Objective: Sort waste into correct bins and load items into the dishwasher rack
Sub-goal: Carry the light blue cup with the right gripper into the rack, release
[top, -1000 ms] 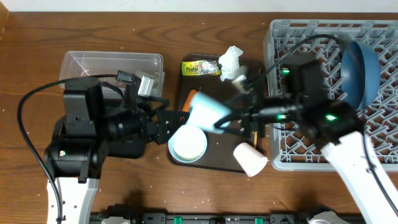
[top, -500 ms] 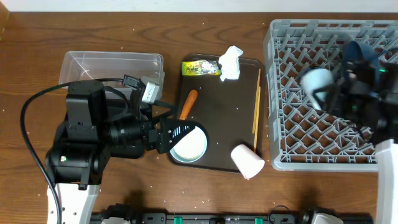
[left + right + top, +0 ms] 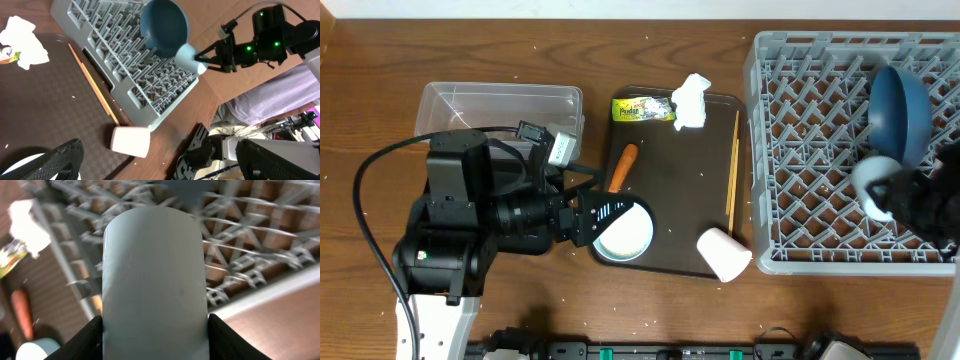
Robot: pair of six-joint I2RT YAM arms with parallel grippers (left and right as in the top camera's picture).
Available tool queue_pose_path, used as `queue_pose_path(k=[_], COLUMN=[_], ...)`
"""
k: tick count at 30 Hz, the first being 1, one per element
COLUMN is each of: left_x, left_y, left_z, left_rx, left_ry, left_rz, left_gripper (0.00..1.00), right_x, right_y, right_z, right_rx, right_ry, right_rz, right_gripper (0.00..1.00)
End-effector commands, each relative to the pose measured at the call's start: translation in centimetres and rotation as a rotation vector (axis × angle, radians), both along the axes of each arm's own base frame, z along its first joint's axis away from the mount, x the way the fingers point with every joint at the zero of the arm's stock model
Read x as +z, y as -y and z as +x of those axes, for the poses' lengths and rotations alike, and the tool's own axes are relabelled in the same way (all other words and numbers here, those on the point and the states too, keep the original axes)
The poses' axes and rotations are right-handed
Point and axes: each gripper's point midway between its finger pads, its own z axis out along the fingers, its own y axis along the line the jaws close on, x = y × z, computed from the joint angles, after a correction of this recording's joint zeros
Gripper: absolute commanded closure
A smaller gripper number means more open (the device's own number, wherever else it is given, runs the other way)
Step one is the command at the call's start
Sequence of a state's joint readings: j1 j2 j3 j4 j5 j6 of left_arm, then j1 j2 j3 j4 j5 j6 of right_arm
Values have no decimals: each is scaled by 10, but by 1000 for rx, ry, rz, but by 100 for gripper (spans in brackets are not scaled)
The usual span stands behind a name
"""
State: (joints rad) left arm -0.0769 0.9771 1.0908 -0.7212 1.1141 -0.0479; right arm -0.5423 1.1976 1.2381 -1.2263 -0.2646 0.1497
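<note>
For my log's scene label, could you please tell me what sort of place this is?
Likely a robot lab's mock dish-clearing station: a wooden table, a dishwasher rack and a tray of leftovers.

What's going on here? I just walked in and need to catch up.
The right end effector holds the blue cup low over the rack, beside the plate standing in it. The left end effector is open at the bowl on the tray. The carrot and chopsticks lie on the tray, the wrapper and tissue at its far edge, none sorted yet. The white cup lies on its side at the tray's near corner.
</note>
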Motion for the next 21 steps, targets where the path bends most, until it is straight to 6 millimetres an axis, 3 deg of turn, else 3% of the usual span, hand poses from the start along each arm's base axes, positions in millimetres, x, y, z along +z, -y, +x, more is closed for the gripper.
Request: queue_pose_path(k=[1,14,18,21], left_x=[3,2,1,1], left_y=[-2,-3,-2,-3], left_z=[2,3,3,3], left_rx=[16,23,22,22], left_ry=[27,23,20,16], left_rz=[18,24,24,25], left_gripper=[2,2,2,2], right_x=[0,-16,-23,-32], right_y=[22,99,117,116], right_z=[-12,-18,-8,-2], right_rx=[-95,-461,-542,-559], right_ry=[-25,-13,30,36], right_rz=[-36,12,76,158], right_gripper=[54,54,54,55])
